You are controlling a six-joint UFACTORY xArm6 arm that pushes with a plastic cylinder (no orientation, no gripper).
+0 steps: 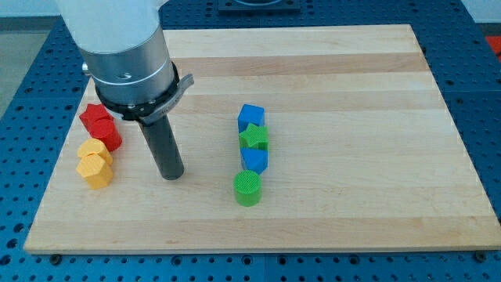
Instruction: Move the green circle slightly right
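The green circle (247, 188) stands on the wooden board (352, 94) below the view's middle, at the bottom of a short column of blocks. Right above it are a blue triangle-like block (254, 160), a green star (254, 138) and a blue block (251, 117). My tip (171, 175) is on the board to the left of the green circle, about a hundred pixels away and slightly higher in the view. It touches no block.
Two red blocks (100, 125) and two yellow blocks (95, 164) sit together near the board's left edge, left of my tip. The arm's grey body (125, 55) hangs over the board's upper left.
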